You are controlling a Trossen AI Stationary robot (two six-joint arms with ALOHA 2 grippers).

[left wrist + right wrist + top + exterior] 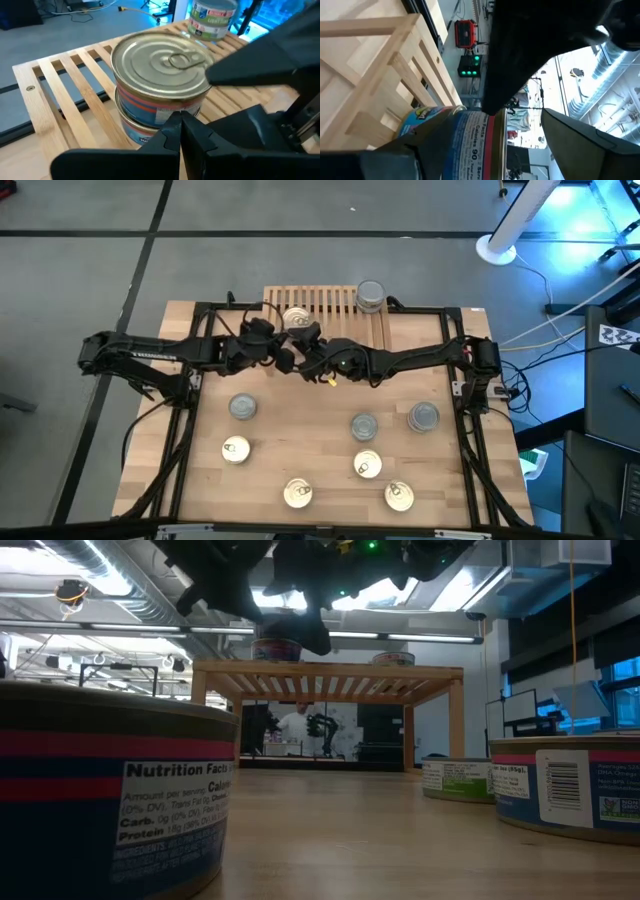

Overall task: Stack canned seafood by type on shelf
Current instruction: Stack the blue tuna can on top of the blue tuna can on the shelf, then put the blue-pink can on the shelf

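Note:
Two gold-lidded cans stand stacked on the slatted wooden shelf near its left end, the top can sitting a little off the lower one. A short stack of silver-lidded cans stands at the shelf's right end. My left gripper is shut, its tip just in front of the gold stack's side. My right gripper is open and turned on its side, one finger level with the top can's lid and one lower, with the can in the gap between them. My left gripper's shut fingertips slant down at the side of the gold stack, about where the two cans meet; I cannot tell whether they touch it. My right gripper's upper finger reaches the top can's rim from the table's right; I cannot tell whether it touches.
Several loose cans stand on the table in front of the shelf: silver lids, and gold lids. Both arms cross over the shelf's front edge. Bare slats lie between the two stacks.

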